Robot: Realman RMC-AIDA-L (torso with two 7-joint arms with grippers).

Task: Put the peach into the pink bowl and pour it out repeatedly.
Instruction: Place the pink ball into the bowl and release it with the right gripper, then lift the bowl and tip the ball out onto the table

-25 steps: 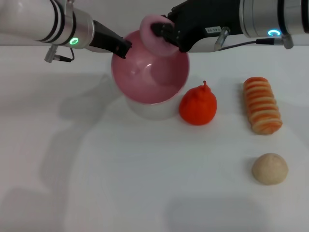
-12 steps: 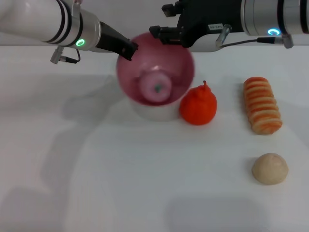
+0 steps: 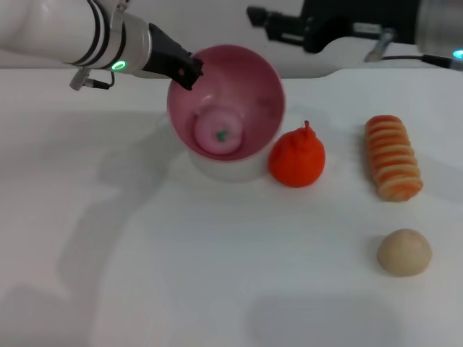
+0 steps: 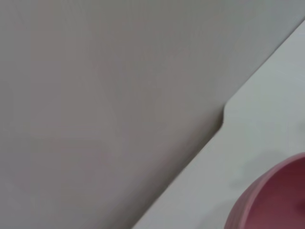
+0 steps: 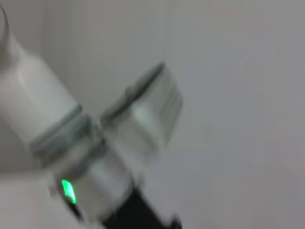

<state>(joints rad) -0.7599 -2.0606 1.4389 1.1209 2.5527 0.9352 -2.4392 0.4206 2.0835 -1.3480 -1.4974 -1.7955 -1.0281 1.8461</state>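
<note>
At upper centre of the head view, the peach (image 3: pixel 219 133) lies inside the pink bowl (image 3: pixel 249 72), stem up. The left end effector (image 3: pixel 187 70) is clamped on the bowl's upper-left rim, holding it tilted over the white desk (image 3: pixel 181 253). The right end effector (image 3: pixel 259 16) sits at the top edge, empty, fingers apart.

White matte tabletop (image 3: pixel 217 275), evenly lit, carrying soft grey shadows toward the near left corner and left side. Far edge met by a plain pale grey wall (image 4: pixel 105 95). In the left wrist view, small notch visible in the table edge (image 4: pixel 222 117) where it meets the wall. Diffuse light, no hard highlights on the surface.
</note>
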